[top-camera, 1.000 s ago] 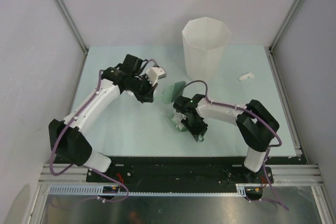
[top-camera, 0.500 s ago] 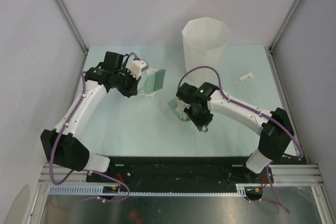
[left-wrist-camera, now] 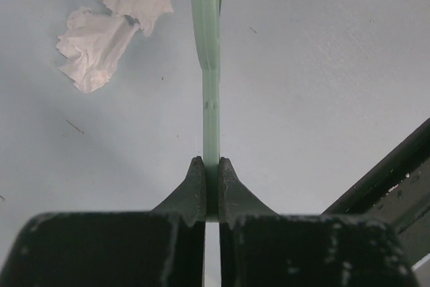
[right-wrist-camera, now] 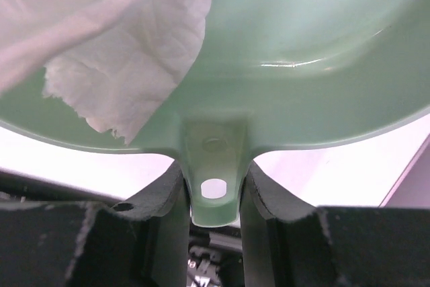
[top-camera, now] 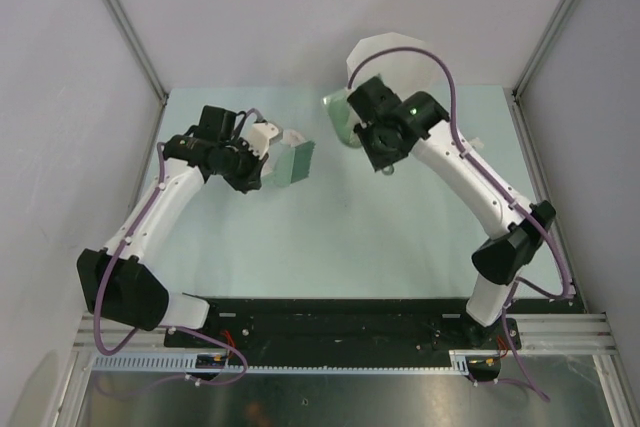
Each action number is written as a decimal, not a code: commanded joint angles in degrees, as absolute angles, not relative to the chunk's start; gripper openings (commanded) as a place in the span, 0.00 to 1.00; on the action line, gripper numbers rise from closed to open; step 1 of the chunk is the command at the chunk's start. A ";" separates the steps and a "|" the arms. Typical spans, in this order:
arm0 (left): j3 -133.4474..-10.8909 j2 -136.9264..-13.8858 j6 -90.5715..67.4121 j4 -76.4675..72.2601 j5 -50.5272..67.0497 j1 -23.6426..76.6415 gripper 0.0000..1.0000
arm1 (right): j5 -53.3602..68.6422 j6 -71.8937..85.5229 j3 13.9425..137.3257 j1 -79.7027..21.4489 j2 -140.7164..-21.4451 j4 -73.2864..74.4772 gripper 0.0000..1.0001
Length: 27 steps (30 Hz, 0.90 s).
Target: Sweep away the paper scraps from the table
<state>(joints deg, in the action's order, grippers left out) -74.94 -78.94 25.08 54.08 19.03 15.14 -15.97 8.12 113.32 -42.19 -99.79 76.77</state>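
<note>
My left gripper (top-camera: 275, 162) (left-wrist-camera: 211, 166) is shut on a thin green hand brush, held edge-on above the table (top-camera: 300, 237). A crumpled white paper scrap (left-wrist-camera: 111, 28) lies on the table just left of the brush's tip. My right gripper (top-camera: 360, 125) (right-wrist-camera: 213, 189) is shut on the handle of the green dustpan (top-camera: 338, 112) (right-wrist-camera: 302, 65), raised beside the tall white bin (top-camera: 395, 47). A paper scrap (right-wrist-camera: 127, 52) lies inside the pan. Another small scrap (top-camera: 474, 144) peeks out beside the right arm.
Grey walls and metal rails surround the table. The bin stands at the back, right of centre, mostly hidden behind the right arm. The black base rail (top-camera: 340, 312) runs along the near edge.
My right arm has lifted the dustpan from the middle of the table up and back to the bin. My left arm with the brush has pulled back left, then barely moved.
</note>
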 commanded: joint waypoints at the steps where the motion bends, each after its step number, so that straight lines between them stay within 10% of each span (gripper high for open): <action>1: -74.44 -76.12 26.37 52.12 19.51 15.12 0.00 | -21.71 5.01 123.63 -38.41 -103.79 87.01 0.00; 16: -74.27 -77.43 26.19 51.77 19.51 15.12 0.00 | -44.46 -16.20 137.64 -28.57 -105.91 74.55 0.00; 27: -72.86 -76.73 26.54 51.77 18.99 15.12 0.00 | -59.85 -75.13 116.92 -26.28 -102.48 14.99 0.00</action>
<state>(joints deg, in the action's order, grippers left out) -73.56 -78.65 25.50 53.06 18.50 15.14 -54.37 -43.31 123.74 -25.96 -105.95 44.86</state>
